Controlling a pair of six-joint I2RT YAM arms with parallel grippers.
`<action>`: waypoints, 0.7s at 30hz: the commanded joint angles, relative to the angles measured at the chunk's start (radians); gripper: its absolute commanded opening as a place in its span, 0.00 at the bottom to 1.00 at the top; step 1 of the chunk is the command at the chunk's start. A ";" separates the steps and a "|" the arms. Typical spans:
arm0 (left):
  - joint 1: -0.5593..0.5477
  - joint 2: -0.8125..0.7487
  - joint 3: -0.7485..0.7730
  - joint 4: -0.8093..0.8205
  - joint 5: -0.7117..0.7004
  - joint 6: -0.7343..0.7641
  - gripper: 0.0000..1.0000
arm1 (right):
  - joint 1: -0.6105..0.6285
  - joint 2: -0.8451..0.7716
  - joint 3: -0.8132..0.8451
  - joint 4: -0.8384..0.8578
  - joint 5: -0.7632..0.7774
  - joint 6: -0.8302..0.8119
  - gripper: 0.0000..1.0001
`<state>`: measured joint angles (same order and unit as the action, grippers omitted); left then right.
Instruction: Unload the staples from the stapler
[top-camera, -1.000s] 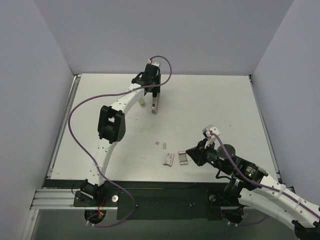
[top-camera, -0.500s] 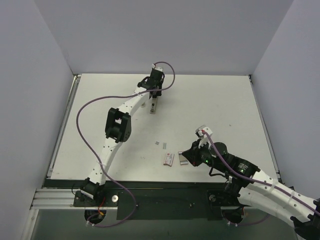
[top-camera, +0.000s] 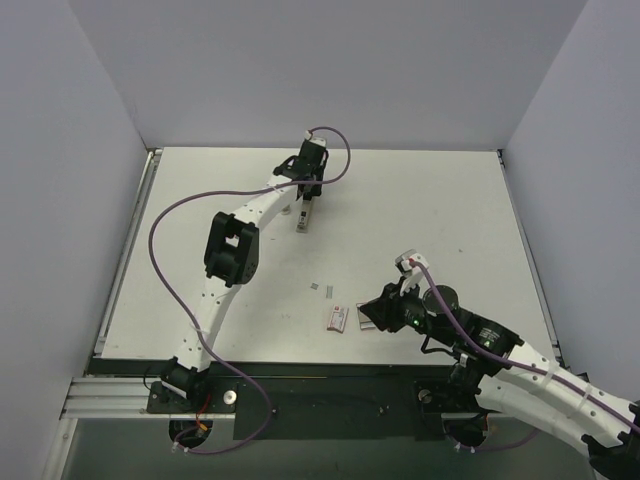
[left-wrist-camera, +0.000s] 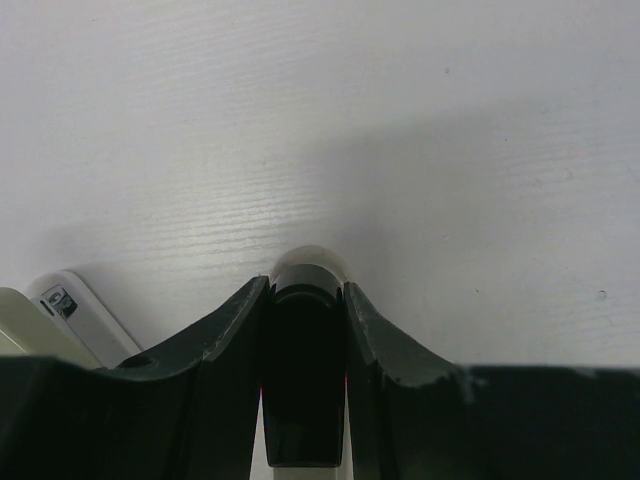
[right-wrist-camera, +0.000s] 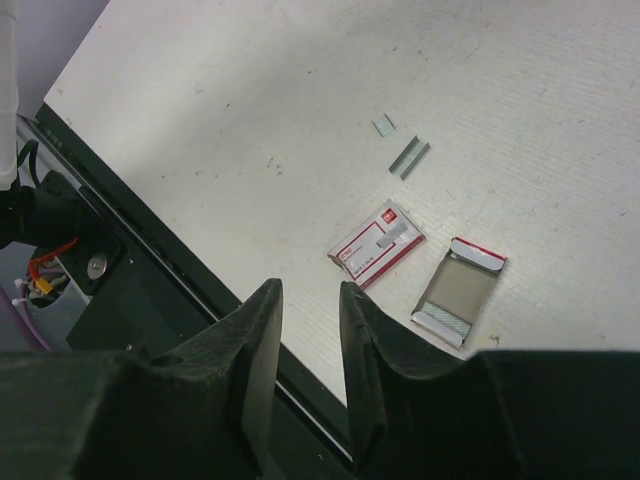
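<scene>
Gripping stapler (left-wrist-camera: 303, 370) between left jaws | right jaws slightly parted, empty, well apart from it

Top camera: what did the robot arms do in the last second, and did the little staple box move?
The right gripper slid slightly left toward the open tray and its fingers parted a little, holding nothing. The left gripper, clamped on the stapler at the far side, shifted and turned slightly. The staple box, tray and loose staples stayed put.
</scene>
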<state>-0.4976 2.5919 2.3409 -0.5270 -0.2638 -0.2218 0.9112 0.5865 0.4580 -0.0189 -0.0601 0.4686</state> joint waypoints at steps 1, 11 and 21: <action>-0.001 -0.047 -0.025 -0.048 0.047 0.021 0.34 | 0.005 -0.030 0.030 -0.032 0.019 0.016 0.30; 0.007 -0.114 -0.066 0.001 0.063 0.035 0.63 | 0.008 -0.053 0.031 -0.065 0.032 0.028 0.46; 0.007 -0.281 -0.199 0.082 0.055 0.030 0.83 | 0.011 -0.004 0.051 -0.081 0.037 0.047 0.52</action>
<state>-0.4946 2.4958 2.1811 -0.5323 -0.2096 -0.1963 0.9123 0.5613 0.4637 -0.0956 -0.0475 0.4984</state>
